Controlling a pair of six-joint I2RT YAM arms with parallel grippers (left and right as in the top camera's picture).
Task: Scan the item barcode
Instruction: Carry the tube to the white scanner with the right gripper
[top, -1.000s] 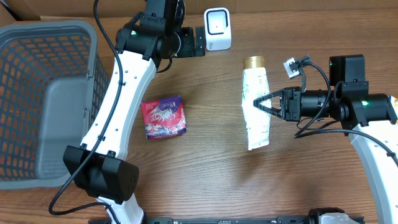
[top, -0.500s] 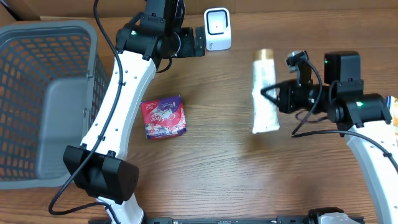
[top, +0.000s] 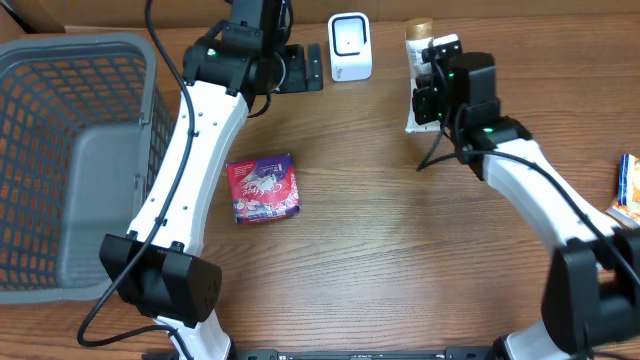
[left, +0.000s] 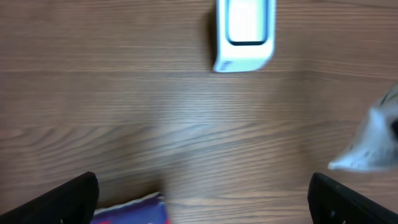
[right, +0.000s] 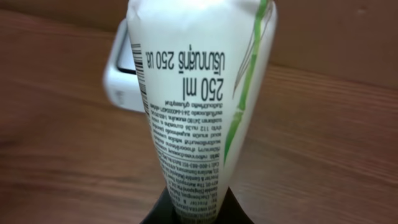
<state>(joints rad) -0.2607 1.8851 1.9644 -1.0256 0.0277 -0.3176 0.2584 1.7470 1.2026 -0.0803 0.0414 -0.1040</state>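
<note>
The item is a white tube (top: 412, 120) with a gold cap and green stripe. My right gripper (top: 428, 100) is shut on its middle and holds it off the table, just right of the white barcode scanner (top: 350, 45). In the right wrist view the tube (right: 199, 93) rises from the gripper (right: 196, 211) with its printed side facing the camera, and the scanner (right: 121, 81) shows behind its left edge. My left gripper (top: 305, 68) stands open and empty just left of the scanner (left: 245, 31). The tube's edge (left: 373, 143) shows in the left wrist view.
A purple snack packet (top: 263, 188) lies mid-table, its corner (left: 134, 211) between the left gripper's fingers in the left wrist view. A grey mesh basket (top: 60, 160) fills the left side. Another packet (top: 628, 190) lies at the right edge.
My right arm has lowered the tube from over the middle right of the table and swung it back to beside the scanner. The left arm has barely moved.
</note>
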